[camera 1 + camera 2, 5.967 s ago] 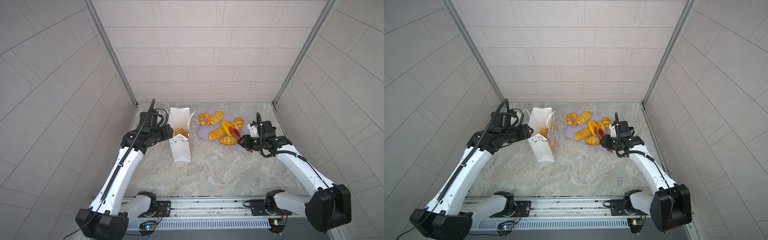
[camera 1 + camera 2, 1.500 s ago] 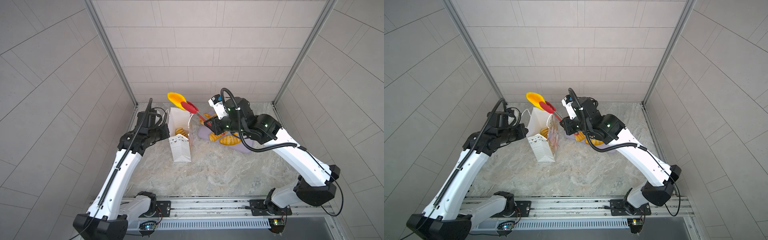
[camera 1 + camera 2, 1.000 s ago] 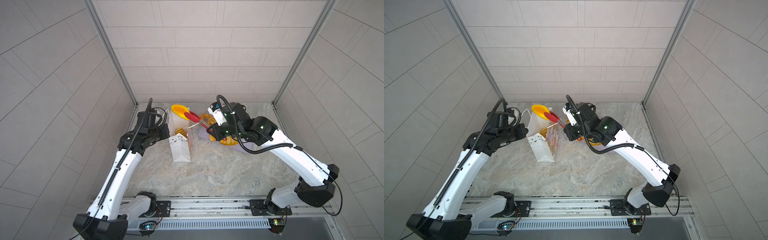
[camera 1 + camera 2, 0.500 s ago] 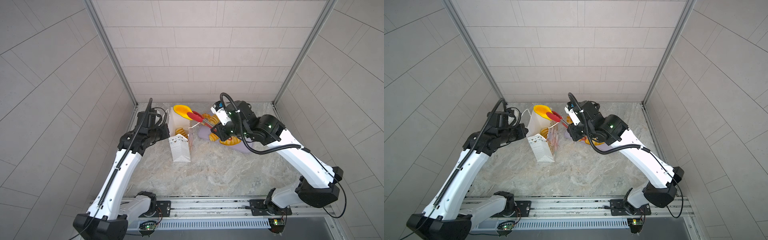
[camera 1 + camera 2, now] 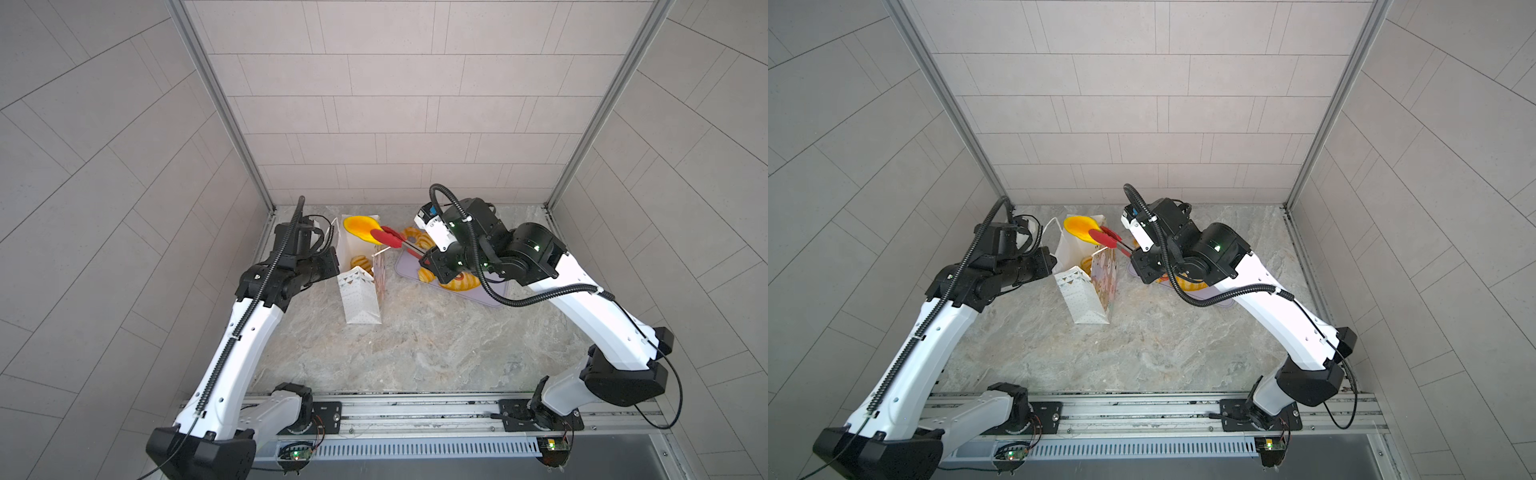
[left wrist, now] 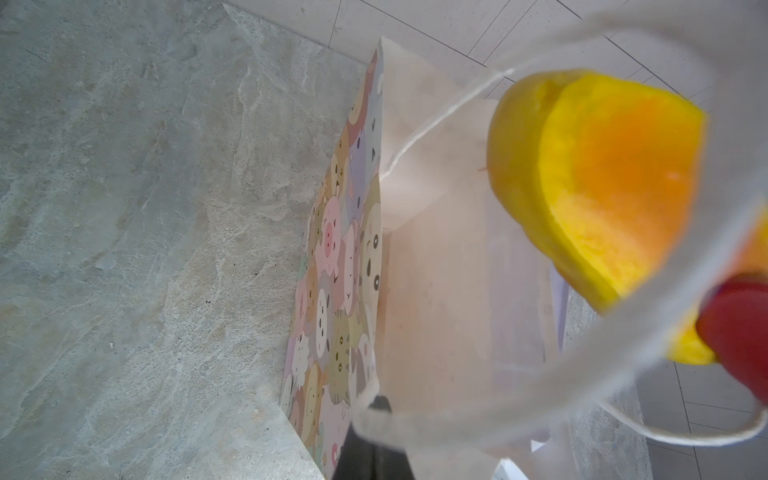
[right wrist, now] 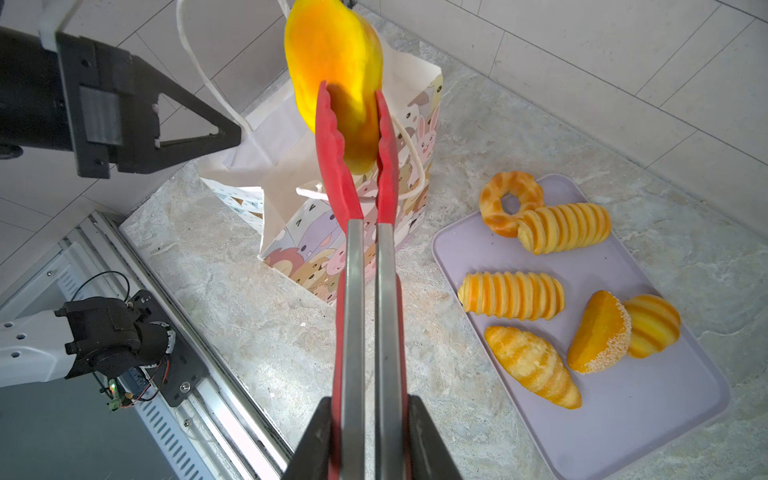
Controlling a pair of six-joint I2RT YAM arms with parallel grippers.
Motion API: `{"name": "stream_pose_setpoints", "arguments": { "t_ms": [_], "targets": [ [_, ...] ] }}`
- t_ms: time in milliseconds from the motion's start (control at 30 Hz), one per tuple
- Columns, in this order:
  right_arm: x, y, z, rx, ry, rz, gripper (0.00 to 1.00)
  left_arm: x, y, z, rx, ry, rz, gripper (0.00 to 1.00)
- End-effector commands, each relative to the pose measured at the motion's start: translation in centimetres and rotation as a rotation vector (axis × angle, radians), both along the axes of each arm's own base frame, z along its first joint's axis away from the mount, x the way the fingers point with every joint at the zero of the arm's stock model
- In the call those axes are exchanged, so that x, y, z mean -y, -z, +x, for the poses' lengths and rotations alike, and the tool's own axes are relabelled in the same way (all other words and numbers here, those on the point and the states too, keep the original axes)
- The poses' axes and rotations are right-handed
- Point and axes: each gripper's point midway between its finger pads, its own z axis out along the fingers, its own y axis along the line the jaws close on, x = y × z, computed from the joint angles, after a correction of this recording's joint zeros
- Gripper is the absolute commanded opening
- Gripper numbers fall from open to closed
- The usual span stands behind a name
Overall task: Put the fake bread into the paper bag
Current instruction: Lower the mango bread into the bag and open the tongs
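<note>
Right claw (image 7: pixel 370 419) is clamped on the steel handles of the tongs (image 7: pixel 357 257), squeezing them almost together. Out at the red tips I've got the smooth orange oval (image 7: pixel 332 50) of fake bread pinched by one end. Its long axis carries straight on from the tongs, pointing away from my claw toward the table's (image 5: pixel 415 340) far-left corner. Below it stands the paper bag (image 5: pixel 359 299). In both top views the oval sits over the far part of the open mouth, so I reckon it needs a touch back toward the near edge, or a nose-down tilt, before I let go. Left claw (image 7: pixel 235 135) is pinched shut on the bag's rim on the side toward the left edge, holding the mouth open. One striped loaf (image 5: pixel 360 262) lies inside. Six more pieces wait on the lilac tray (image 7: pixel 623 436), beside the bag toward the right edge.
</note>
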Motion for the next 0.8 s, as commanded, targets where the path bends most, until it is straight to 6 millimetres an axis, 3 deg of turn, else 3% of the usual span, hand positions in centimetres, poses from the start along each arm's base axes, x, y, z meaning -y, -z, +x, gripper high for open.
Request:
{"name": "stream_pose_setpoints", "arguments": {
  "t_ms": [0, 400, 767],
  "targets": [
    [0.2, -0.9, 0.1, 0.047, 0.006, -0.034, 0.27, 0.2, -0.7, 0.1, 0.029, 0.001, -0.009, 0.05],
    [0.7, -1.5, 0.3, 0.073, 0.031, -0.069, 0.35, 0.2, -0.7, 0.1, 0.027, 0.003, -0.012, 0.05],
    [-0.9, -2.4, 0.2, 0.071, 0.0, -0.013, 0.46, 0.2, -0.7, 0.0, 0.027, 0.005, -0.014, 0.05]
  ]
}}
